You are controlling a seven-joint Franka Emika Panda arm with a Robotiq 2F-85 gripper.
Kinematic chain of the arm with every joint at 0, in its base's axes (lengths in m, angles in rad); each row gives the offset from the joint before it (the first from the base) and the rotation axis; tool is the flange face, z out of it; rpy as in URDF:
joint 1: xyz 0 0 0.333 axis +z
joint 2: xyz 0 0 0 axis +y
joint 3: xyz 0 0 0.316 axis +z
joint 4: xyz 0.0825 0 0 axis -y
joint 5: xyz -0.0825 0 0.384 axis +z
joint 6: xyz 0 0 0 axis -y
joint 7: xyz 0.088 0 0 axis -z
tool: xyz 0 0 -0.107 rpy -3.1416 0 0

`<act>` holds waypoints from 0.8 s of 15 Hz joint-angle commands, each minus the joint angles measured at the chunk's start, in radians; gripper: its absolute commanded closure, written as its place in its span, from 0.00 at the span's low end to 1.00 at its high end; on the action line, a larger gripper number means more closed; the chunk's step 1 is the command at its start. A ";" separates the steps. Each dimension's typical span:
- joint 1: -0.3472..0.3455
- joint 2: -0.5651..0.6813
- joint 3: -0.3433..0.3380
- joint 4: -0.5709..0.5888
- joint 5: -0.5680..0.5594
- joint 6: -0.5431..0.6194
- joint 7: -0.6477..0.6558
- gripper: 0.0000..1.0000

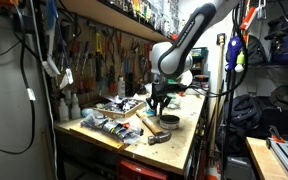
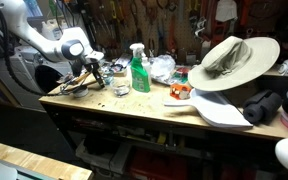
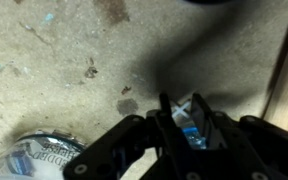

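My gripper (image 3: pixel 182 112) is shut on a small blue and white object (image 3: pixel 189 128) that sits between its fingertips, just above the worn wooden benchtop (image 3: pixel 74 60). In both exterior views the gripper (image 1: pixel 157 100) (image 2: pixel 92 72) hangs low over the bench beside a pile of small items (image 1: pixel 112 112). What the held object is stays unclear. A round clear tub with a printed label (image 3: pixel 42 158) lies at the lower left of the wrist view, close to the fingers.
A hammer (image 1: pixel 154 126) lies on the bench near the gripper. A green spray bottle (image 2: pixel 139 70), a crumpled plastic bag (image 2: pixel 162 67), a wide-brimmed hat (image 2: pixel 234 58) and a white scoop (image 2: pixel 219 110) stand along the bench. A tool wall (image 1: pixel 99 50) is behind.
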 commanded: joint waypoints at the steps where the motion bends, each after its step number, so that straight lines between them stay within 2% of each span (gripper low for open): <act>1: 0.014 -0.015 -0.012 0.000 -0.026 -0.038 0.031 0.77; 2: 0.014 -0.018 -0.012 0.000 -0.026 -0.040 0.031 0.78; 3: 0.013 -0.023 -0.011 -0.002 -0.024 -0.044 0.031 0.84; 4: 0.013 -0.028 -0.011 -0.003 -0.025 -0.049 0.033 0.85; 5: 0.012 -0.033 -0.011 -0.004 -0.025 -0.056 0.034 0.92; 7: 0.008 -0.055 -0.005 -0.009 -0.019 -0.083 0.030 0.95; 8: 0.006 -0.069 -0.001 -0.014 -0.017 -0.101 0.029 0.99; 9: 0.003 -0.080 0.003 -0.015 -0.015 -0.119 0.026 0.96; 12: -0.005 -0.122 0.016 -0.023 -0.012 -0.171 0.023 0.97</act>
